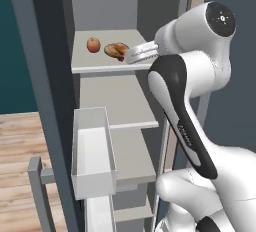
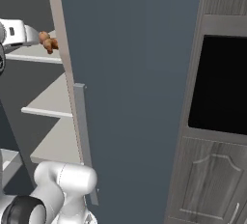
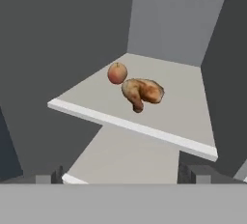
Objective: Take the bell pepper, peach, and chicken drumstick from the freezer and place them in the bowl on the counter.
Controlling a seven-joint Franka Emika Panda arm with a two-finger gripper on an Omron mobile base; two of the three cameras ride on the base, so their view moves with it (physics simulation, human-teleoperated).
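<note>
Peach [image 3: 117, 73] beside drumstick [image 3: 142, 92], freezer shelf [image 3: 188, 109]

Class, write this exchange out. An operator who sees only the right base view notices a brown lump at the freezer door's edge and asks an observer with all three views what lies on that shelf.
Observer: That is the chicken drumstick. A peach lies beside it on the shelf.
Operator: Are they touching?
Observer: No, the left base view shows a narrow gap between them.
Operator: Is the gripper holding anything?
Observer: No. In the hand view the gripper is open and empty, short of the shelf's front edge.
</note>
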